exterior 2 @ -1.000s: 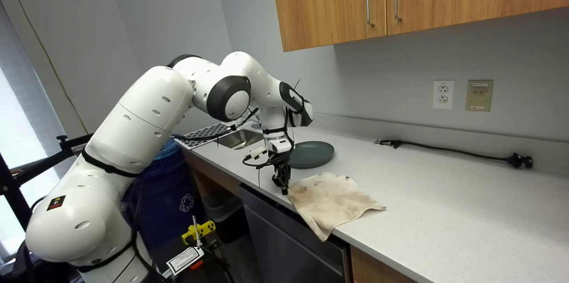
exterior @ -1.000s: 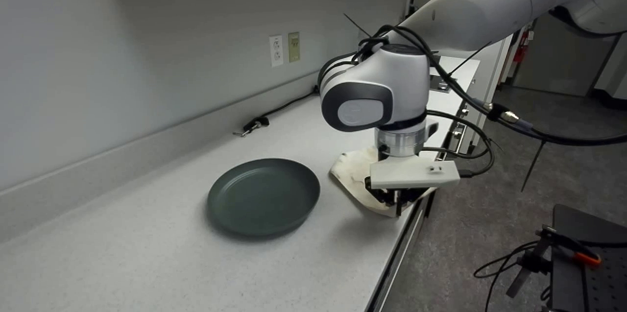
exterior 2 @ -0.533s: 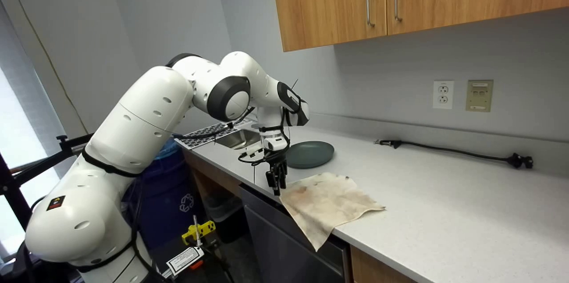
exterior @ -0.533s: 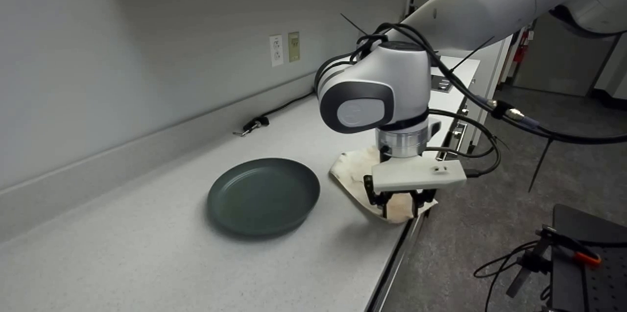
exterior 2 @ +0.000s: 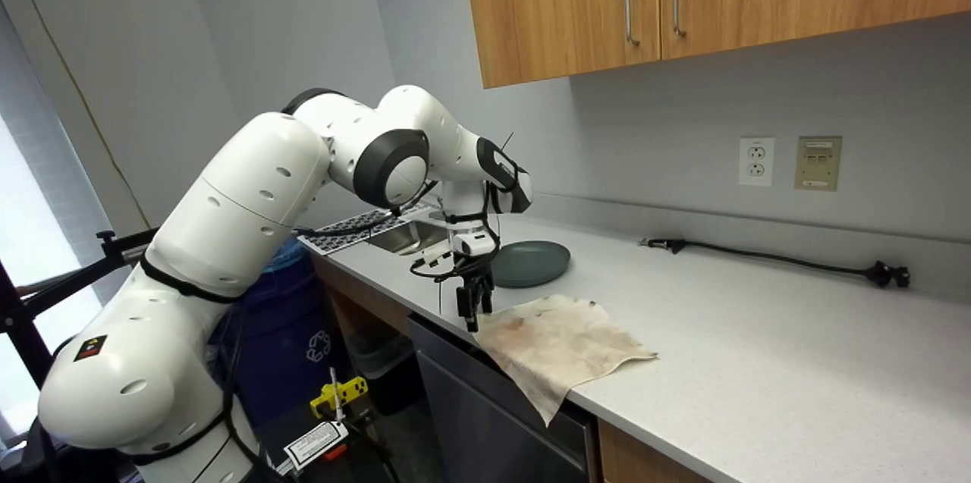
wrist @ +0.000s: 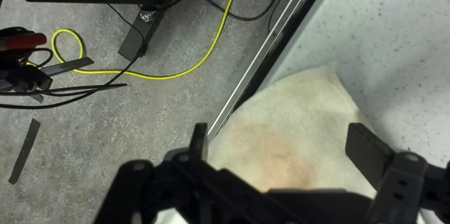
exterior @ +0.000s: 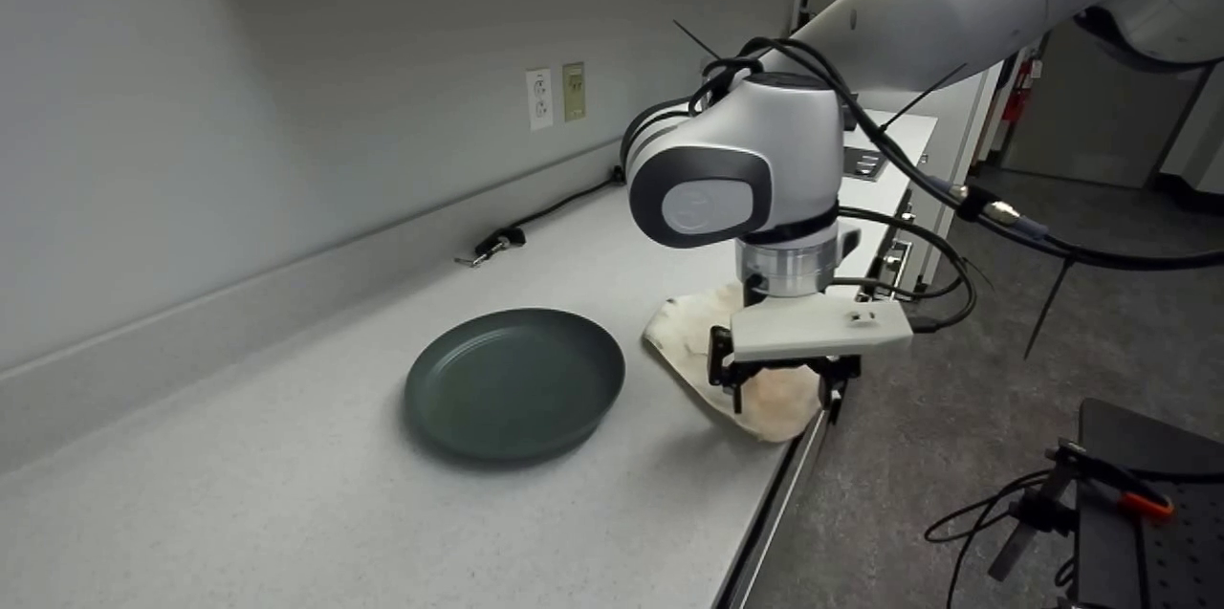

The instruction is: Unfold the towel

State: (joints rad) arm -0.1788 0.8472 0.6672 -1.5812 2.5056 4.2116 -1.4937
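The beige towel is spread on the counter with uneven edges, and one corner hangs over the front edge. It has a pinkish smudge in the wrist view, where the towel fills the space below and between the fingers. My gripper stands wide open over the towel's edge by the counter front, its fingers well apart with nothing gripped. In an exterior view the gripper covers part of the towel. Whether a fingertip touches the cloth I cannot tell.
A round dark green plate lies beside the towel, on the wall side. Farther back, a black cable runs along the wall. The counter's front edge drops to the floor right under one finger. A sink is beyond the plate.
The jaws have gone from nearly shut to wide open and let go of the towel's edge. The gripper has risen slightly. The towel's overhanging corner hangs a little lower than a second ago.
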